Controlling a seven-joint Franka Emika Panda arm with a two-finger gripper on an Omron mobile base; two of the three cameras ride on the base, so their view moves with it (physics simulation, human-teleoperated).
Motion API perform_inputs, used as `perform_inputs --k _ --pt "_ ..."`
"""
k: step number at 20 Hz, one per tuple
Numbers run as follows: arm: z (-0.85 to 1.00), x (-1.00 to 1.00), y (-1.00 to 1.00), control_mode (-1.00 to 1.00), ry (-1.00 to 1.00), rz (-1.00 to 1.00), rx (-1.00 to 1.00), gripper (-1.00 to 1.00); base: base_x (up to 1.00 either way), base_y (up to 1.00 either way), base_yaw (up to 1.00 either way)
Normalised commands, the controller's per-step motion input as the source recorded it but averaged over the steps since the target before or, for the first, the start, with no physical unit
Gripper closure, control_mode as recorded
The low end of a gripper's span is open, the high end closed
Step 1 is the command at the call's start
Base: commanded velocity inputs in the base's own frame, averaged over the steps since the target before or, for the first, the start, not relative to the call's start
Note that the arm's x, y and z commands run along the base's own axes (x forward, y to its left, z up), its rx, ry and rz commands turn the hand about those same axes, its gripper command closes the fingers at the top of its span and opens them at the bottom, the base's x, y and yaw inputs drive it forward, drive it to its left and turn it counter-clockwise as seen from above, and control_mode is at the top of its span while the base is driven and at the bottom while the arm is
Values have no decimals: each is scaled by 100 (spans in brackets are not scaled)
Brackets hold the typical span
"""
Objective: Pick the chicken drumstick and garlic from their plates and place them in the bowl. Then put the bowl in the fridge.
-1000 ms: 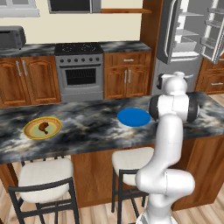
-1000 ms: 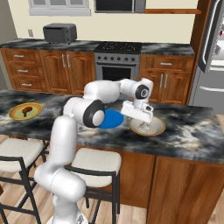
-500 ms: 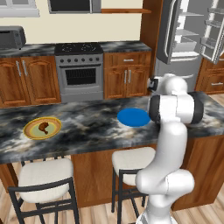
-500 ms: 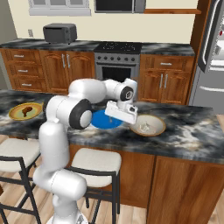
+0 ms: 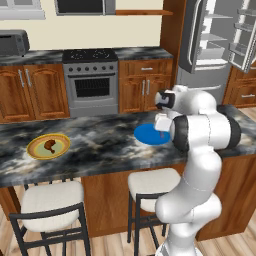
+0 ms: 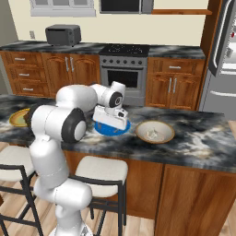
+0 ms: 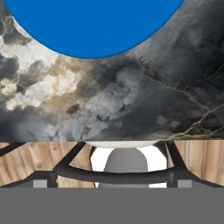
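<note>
Nearest the base, two stools with pale cushions and dark frames are seen on a wood-plank floor, tucked against the wooden front of the bench. The bench top is a dark marbled slab streaked with grey and tan.

The blue plate is taken as the landmark. It lies flat on the bench near the middle, and nothing is seen on the part of it that shows. The tool is held low over the near edge of this plate, its jaws spread wide and nothing gripped between them. In the hand view the blue plate is shown above a stretch of marbled slab.

To the right of the blue plate, close beside it, the bowl is set on the bench, pale with a tan rim; the garlic is seen lying inside it as a small off-white lump. Well to the left of the blue plate, the yellow-rimmed plate rests on the same slab, and the chicken drumstick is laid at its centre.

Beyond the blue plate, a run of wooden cabinets is topped by a second dark counter, with a steel oven range set in the middle and a toaster oven further left. Behind and to the right of the blue plate, the fridge stands with its door swung open, white shelves showing.
</note>
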Motion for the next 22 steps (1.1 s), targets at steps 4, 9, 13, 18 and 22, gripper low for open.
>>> perform_inputs --k 4,9,13,18,22 --pt "28 -1 59 -100 1 13 0 -100 0 0 0" --pt "8 -11 67 -100 0 26 -3 -100 0 0 0" --pt "0 -8 72 -100 -3 39 -7 -100 0 0 0" --pt "1 -2 71 -100 -3 35 -1 -100 0 0 0" --pt "6 -3 70 -100 -7 19 2 -100 0 0 0"
